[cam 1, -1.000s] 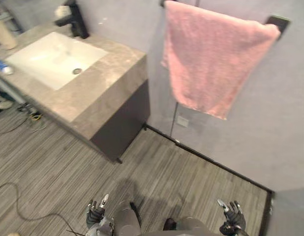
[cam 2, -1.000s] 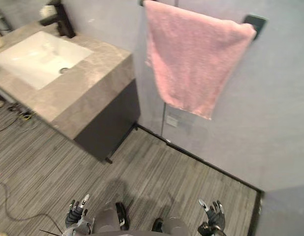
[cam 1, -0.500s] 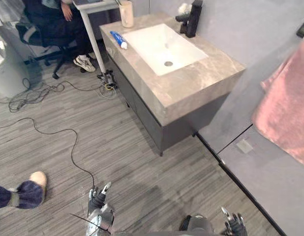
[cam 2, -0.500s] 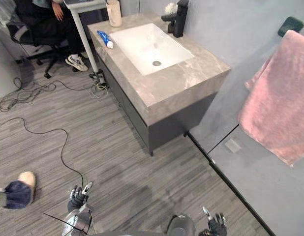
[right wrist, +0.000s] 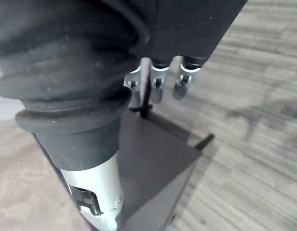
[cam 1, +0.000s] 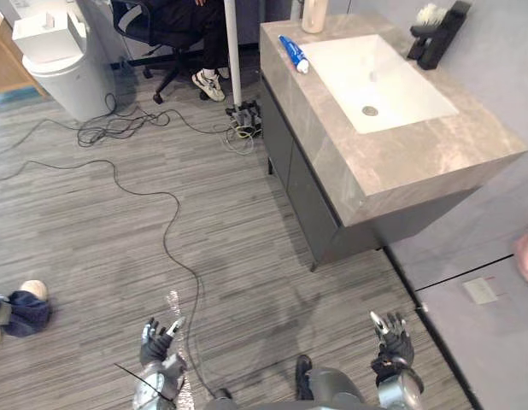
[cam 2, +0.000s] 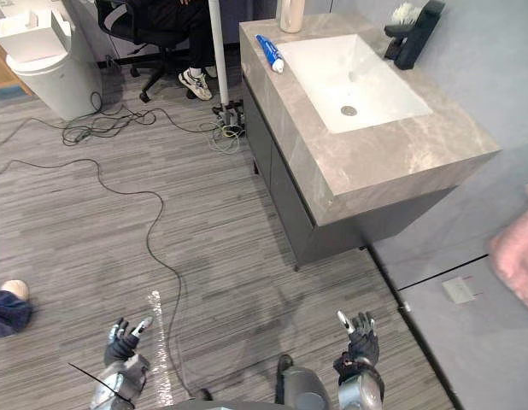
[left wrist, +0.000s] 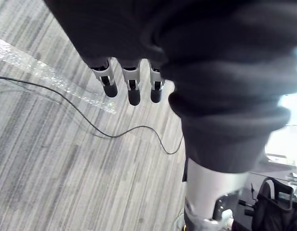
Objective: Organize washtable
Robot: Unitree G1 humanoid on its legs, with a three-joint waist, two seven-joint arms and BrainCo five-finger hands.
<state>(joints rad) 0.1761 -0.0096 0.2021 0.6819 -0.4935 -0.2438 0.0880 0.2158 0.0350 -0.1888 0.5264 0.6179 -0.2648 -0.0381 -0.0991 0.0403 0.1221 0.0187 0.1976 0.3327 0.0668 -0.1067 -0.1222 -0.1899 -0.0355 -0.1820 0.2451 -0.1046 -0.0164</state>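
1. Since the washtable [cam 1: 401, 162] stands well ahead of my fingertips, neither hand has anything to work on yet, and I judge the tidying has not begun.
2. The things I take to be the task's own lie on the stone top, far beyond my fingers. A blue tube [cam 1: 293, 54] lies flat just beside the sink [cam 1: 392, 85], on the edge nearer my left hand's side. A pale cup [cam 1: 313, 13] stands upright past the tube, at the far corner. I think the tube is loose there because nobody has put it away, and the cup looks like its likely home.
3. A black faucet [cam 1: 439, 38] rises at the sink's far rim, with something white and bristly beside it; I cannot tell what that is.
4. My left hand [cam 1: 155, 343] hangs low over the grey plank floor [cam 1: 119, 248], palm turned inward. In my left wrist view the fingers [left wrist: 134, 91] run straight and side by side, pointing down at the planks, around nothing.
5. My right hand [cam 1: 390, 348] sits at the same low height, closer to the washtable, with its fingers spread and relaxed and the palm empty. In my right wrist view its fingertips [right wrist: 157, 89] point toward the dark cabinet [right wrist: 153, 163] under the top, not touching it.
6. Both arms are down at my sides, a carrying pose for walking, not for reaching. My guess is I must close in before either hand can lift toward the tube.
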